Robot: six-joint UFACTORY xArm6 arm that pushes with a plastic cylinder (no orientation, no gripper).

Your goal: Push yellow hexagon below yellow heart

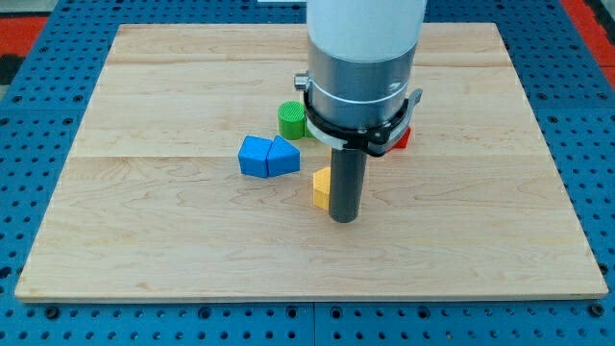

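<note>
On the wooden board, left of centre, two blue blocks lie touching each other, the left one a cube and the right one triangular, with a green cylinder just beyond them on the far side. Right of these, a yellow block, its shape partly hidden, sits against the left side of the dark rod, whose end, my tip, rests on the board just right of and slightly nearer than the block; the arm carries no pincer. Farther right, a red block peeks from behind the arm's collar, shape unclear.
</note>
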